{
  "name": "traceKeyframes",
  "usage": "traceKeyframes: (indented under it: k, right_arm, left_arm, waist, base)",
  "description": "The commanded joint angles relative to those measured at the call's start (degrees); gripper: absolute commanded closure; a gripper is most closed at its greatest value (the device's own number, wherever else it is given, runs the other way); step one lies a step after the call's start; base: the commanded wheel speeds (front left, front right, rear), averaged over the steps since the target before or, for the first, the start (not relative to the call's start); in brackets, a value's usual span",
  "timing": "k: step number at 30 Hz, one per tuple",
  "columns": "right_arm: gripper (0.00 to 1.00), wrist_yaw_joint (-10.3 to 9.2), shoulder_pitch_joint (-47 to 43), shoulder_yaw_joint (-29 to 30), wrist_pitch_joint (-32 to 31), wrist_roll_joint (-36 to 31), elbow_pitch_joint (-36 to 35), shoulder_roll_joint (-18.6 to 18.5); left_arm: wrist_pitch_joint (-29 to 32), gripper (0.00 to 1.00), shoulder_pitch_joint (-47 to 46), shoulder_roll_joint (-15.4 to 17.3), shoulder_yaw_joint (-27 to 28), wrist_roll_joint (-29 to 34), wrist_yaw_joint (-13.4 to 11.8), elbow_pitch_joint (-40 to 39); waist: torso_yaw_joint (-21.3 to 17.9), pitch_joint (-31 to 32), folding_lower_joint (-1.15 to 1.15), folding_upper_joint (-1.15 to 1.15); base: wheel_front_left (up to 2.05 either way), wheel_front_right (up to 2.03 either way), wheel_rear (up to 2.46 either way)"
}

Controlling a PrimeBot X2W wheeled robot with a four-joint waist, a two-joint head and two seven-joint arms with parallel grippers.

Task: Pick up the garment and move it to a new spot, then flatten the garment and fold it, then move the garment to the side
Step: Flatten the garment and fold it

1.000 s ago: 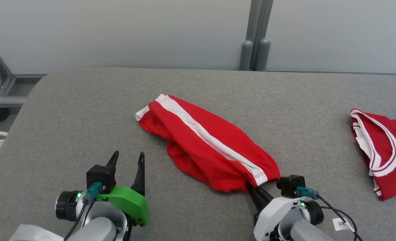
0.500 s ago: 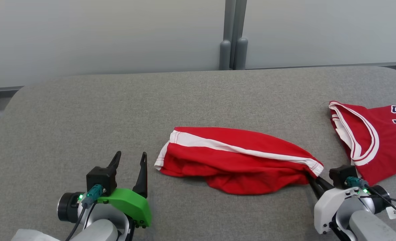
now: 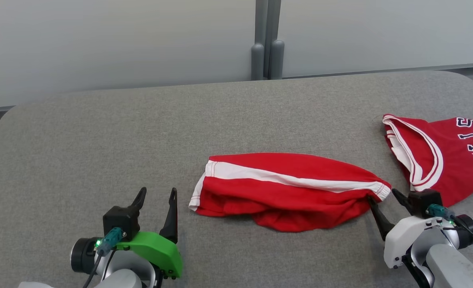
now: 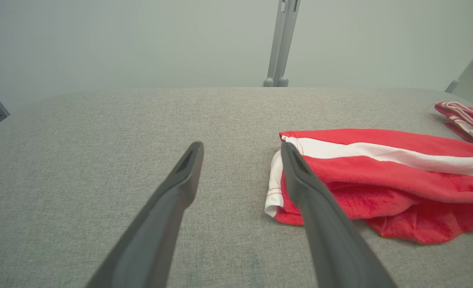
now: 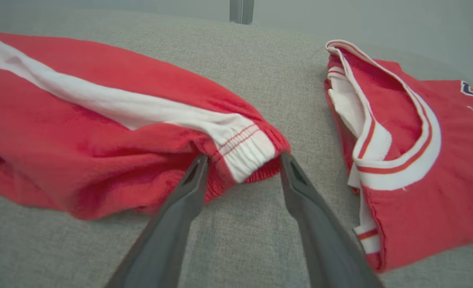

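**A:** Largest first?

**B:** Grey, cloth-covered tabletop [image 3: 100, 132] from edge to edge of the head view, with pale wall panels [image 3: 120, 40] behind.

**A:** And the task's thing?

**B:** Red garment [image 3: 288, 192] with a white side stripe, lying lengthwise just right of the tabletop's middle. Flat on the cloth, rumpled along its near edge.

**A:** Beside it?

**B:** Red jersey [image 3: 432, 160] with white trim and dark lettering, near the tabletop's right edge. Close to the garment's right end, but apart from it.

**A:** The hands?

**B:** Left hand [image 3: 158, 192], green-shelled, spread wide just beside the garment's left hem and apart from it. Right hand [image 3: 381, 196] spread as well, at the garment's right end. Dark fingers [image 5: 172, 224] on either side of the white elastic corner, pinching nothing. Contact with the cloth hard to judge.
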State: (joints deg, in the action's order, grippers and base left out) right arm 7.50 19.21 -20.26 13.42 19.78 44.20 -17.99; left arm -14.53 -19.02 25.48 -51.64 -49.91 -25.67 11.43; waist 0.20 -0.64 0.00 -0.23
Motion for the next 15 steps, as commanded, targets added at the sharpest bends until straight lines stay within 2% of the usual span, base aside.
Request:
traceKeyframes:
  k: [1, 7, 15]
  right_arm:
    - [0.00, -0.02, -0.94, 0.67, 0.57, -0.63, -0.23, -0.07]
    - [0.00, -0.01, -3.15, 4.95, 1.36, -2.47, -3.16, -0.05]
    - [0.00, -0.02, -5.89, 11.07, 1.55, -6.37, -12.94, 2.35]
  left_arm:
    - [-0.28, 0.00, 0.95, 0.21, 0.43, -0.36, -0.09, -0.20]
    - [-0.47, 0.00, 2.62, 0.48, 1.33, -0.52, -0.16, -1.07]
    - [-0.71, 0.00, 4.38, 0.40, 3.52, 0.12, -0.40, -2.53]
  waist:
    - [-0.44, 0.16, 0.00, 0.23]
    - [-1.74, 0.73, 0.00, 0.23]
    - [-3.04, 1.69, 0.00, 0.23]
  base:
    - [0.00, 0.00, 0.00]
    - [0.00, 0.00, 0.00]
    - [0.00, 0.00, 0.00]
